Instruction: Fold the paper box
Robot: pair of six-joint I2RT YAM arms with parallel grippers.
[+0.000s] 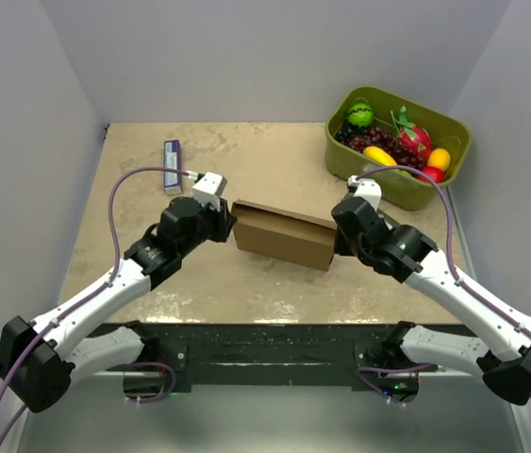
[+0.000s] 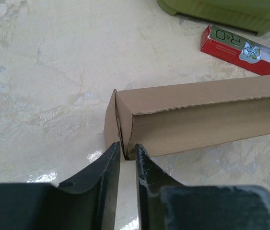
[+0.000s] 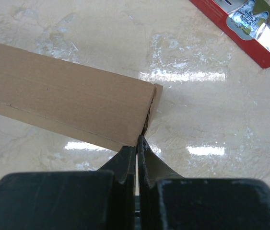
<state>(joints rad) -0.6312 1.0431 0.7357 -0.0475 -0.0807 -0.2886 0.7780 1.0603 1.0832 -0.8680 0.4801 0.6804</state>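
Note:
The paper box [image 1: 284, 236] is held up in the air as a long brown cardboard shape above the middle of the table. My left gripper [image 1: 230, 225] is at its left end. In the left wrist view its fingers [image 2: 127, 151] stand a narrow gap apart, with the lower corner of the paper box [image 2: 206, 110] and its end-flap edges right at the tips. My right gripper [image 1: 339, 241] is at the right end. Seen from the right wrist, that gripper [image 3: 138, 141] is shut, its tips touching the corner of the paper box [image 3: 63, 91] under the end flap.
An olive-green bin [image 1: 454, 123] of fruit stands at the back right, its wall [image 2: 221, 12] beyond the box. A small blue carton [image 1: 173, 165] lies back left. A red carton [image 2: 240, 50] lies near the bin; a red carton [image 3: 240, 28] shows from the right wrist. Grey walls enclose the table.

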